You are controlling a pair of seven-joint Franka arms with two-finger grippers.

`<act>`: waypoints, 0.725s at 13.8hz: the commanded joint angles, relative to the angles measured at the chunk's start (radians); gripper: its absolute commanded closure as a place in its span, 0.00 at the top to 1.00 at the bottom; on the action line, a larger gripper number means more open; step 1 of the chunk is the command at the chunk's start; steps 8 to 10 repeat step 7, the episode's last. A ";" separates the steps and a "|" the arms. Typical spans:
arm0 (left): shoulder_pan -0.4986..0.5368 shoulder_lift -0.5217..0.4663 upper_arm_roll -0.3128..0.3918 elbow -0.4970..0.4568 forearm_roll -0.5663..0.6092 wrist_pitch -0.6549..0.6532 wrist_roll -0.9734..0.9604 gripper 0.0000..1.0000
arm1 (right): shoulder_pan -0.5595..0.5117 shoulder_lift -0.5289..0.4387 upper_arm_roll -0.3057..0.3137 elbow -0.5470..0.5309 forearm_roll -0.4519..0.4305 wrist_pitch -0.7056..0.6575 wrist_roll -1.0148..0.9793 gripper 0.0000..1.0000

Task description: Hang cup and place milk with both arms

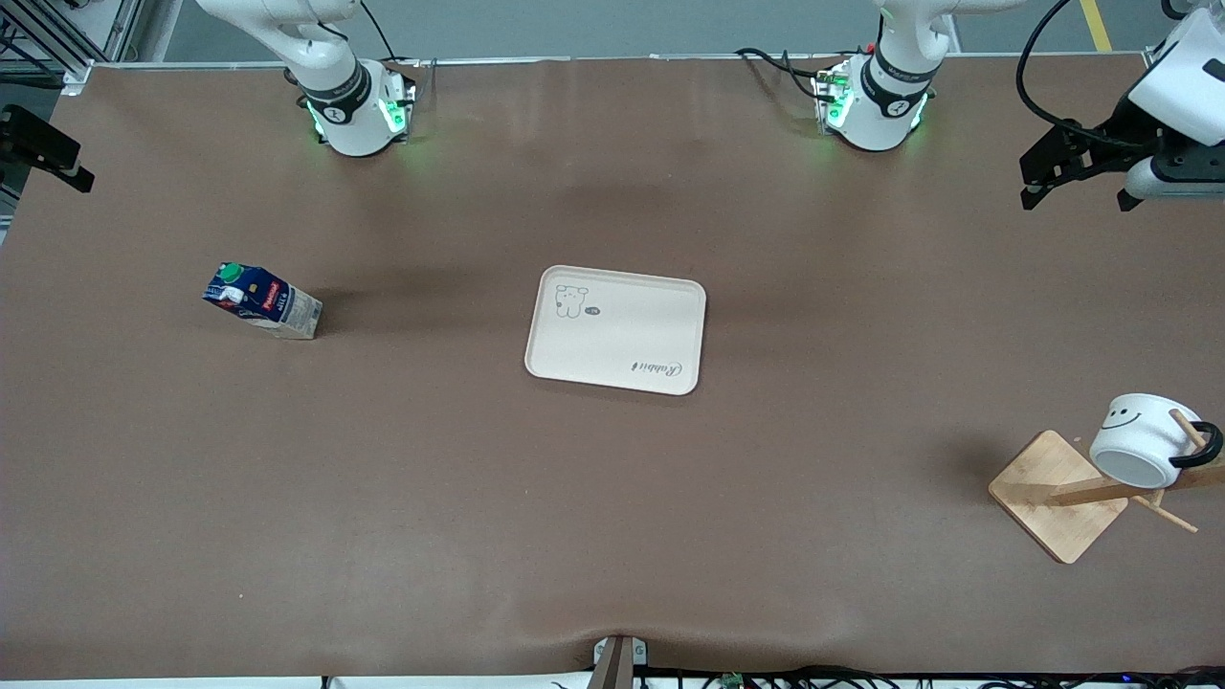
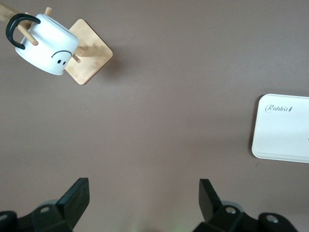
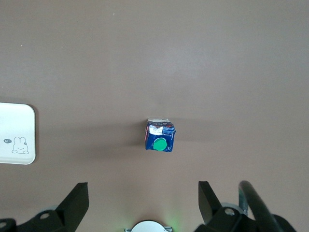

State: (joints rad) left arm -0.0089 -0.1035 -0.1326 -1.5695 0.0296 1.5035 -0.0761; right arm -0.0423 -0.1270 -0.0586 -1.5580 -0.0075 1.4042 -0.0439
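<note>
Toward the left arm's end of the surface (image 1: pixel 612 536), close to the edge nearest the front camera, a wooden rack (image 1: pixel 1062 493) stands on its square bamboo base. The cup (image 1: pixel 1144 435) hangs from one of the rack's pegs by its black handle, tipped with its mouth slanting downward, its smiley face showing. At the middle of the surface lies a cream tray (image 1: pixel 617 330), flat and bare but for a small rabbit drawing and a printed word. The milk (image 1: pixel 263 301) stands upright toward the right arm's end of the surface, well apart from the tray, its green cap on top. Along the edge where the bases stand, both arms rise from mounts with green lights. The left hand (image 1: pixel 1077 167) hangs in the air over the corner at the left arm's end, its fingers (image 2: pixel 77 195) spread wide and holding nothing. The right hand (image 3: pixel 140 198) hovers above the milk, its fingers (image 3: pixel 207 195) likewise parted and empty.
</note>
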 commanded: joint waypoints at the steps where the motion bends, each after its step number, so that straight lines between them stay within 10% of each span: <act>1: 0.003 -0.012 -0.001 0.014 -0.019 -0.020 -0.007 1.00 | -0.033 0.010 0.010 0.004 -0.012 0.010 -0.011 1.00; 10: 0.001 -0.012 -0.001 0.023 -0.045 -0.037 -0.067 1.00 | -0.034 0.015 0.010 0.007 -0.012 0.009 -0.010 1.00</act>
